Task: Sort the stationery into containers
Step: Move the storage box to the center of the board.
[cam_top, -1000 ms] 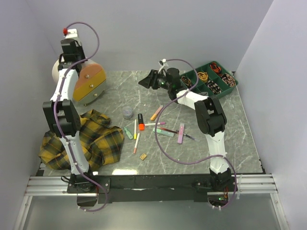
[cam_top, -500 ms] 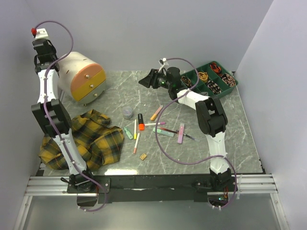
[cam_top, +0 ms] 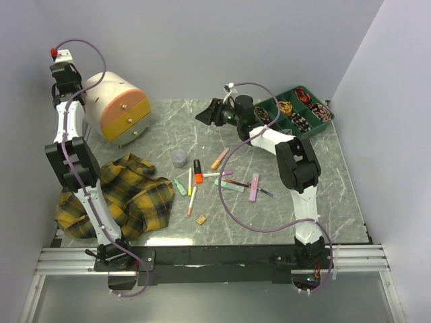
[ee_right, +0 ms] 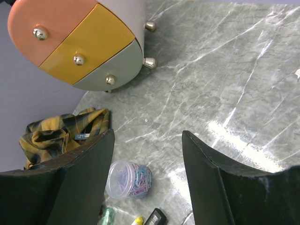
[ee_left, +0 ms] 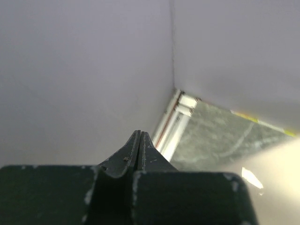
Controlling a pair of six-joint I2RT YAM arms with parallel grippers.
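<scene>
A grey marbled tabletop [cam_top: 323, 188] is enclosed by pale lilac walls [cam_top: 222, 40]. The chest [cam_top: 118, 114] is set at the far left corner. Its orange drawer [ee_right: 51, 28], yellow drawer [ee_right: 89, 49] and a grey one [ee_right: 117, 65] beneath are all seen shut. The stationery [cam_top: 215, 180] is scattered across the middle of the tabletop, well apart from the chest: pens, markers, a tan block [cam_top: 201, 219] nearest the arms, and a clear pot [ee_right: 129, 179] of paper clips. A plaid cloth [cam_top: 128, 195] is crumpled at the near left, and a green tray [cam_top: 296, 111] is placed at the far right.

The left tool [ee_left: 140, 136] is raised high beside the chest, clenched on nothing and aimed at the wall corner. The right tool [ee_right: 147, 136] is held released and empty above bare tabletop, between the chest and the tray, with the pot low in its view.

Nothing appears to have been sorted, so the opening step is judged to be in hand. With every drawer shut, a knob would probably have to be pinched and pulled first. The left tool, being closest, would need to be turned back toward the chest front and released. Alternatively, the pot could be picked up by the right tool, whose jaws already look wide enough.
</scene>
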